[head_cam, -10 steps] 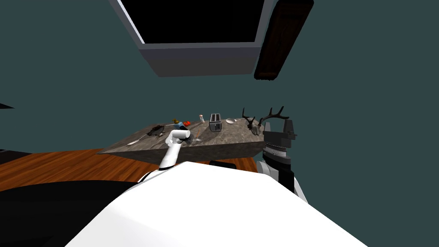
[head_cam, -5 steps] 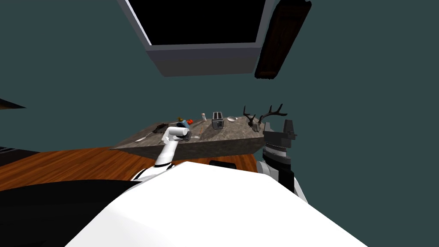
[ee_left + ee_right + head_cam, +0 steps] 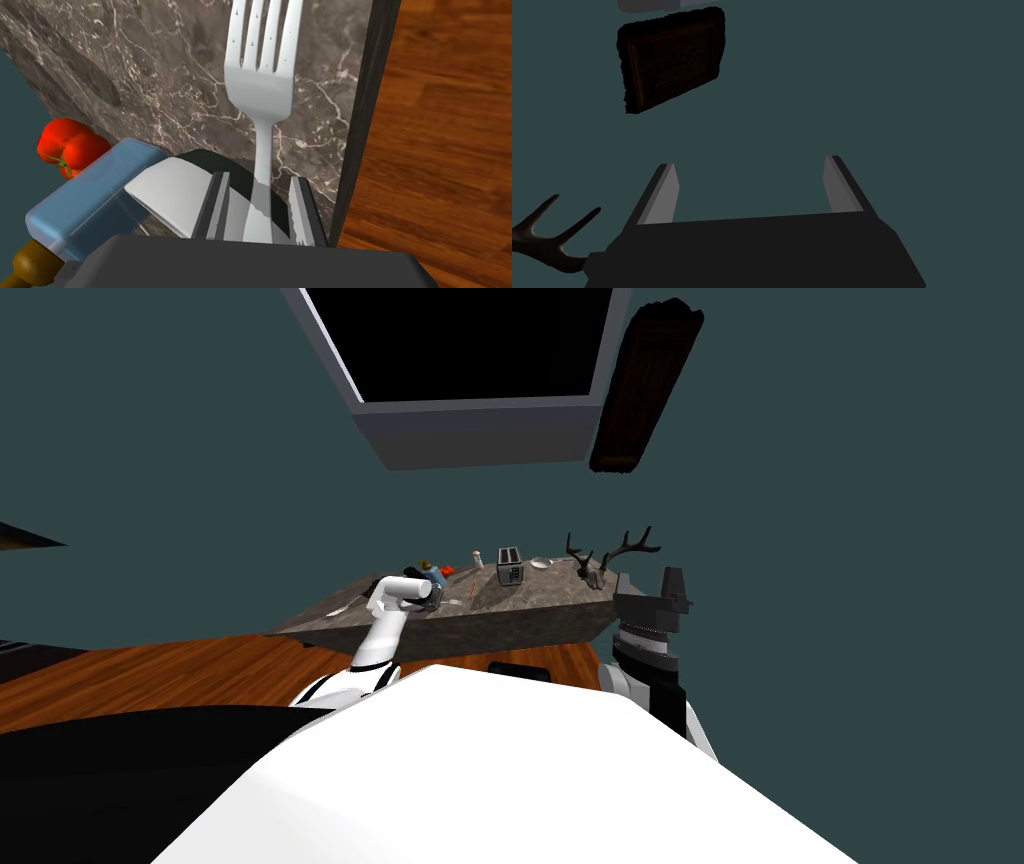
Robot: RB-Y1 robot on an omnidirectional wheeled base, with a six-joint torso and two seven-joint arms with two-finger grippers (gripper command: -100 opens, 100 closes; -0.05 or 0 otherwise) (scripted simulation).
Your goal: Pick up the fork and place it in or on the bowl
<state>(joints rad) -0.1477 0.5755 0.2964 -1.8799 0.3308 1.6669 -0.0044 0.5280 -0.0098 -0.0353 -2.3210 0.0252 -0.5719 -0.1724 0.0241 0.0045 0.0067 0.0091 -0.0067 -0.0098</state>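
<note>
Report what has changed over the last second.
The left hand, shut on the fork, has drifted a little toward my left and slightly up over the marble counter; my head view shifted a bit too. Whether the fork was already gripped earlier is too small to tell. The right hand stays raised and open; the toaster and antlers have not moved.

Our head camera looks steeply down and forward from well back; the desk [image 3: 550, 588] sits small at mid-frame. Our left wrist camera hovers close above that desk's edge, facing along the fork [image 3: 260, 90]. Our right wrist camera faces the wall [image 3: 912, 100], sharing antlers [image 3: 547, 250] with the head view.
</note>
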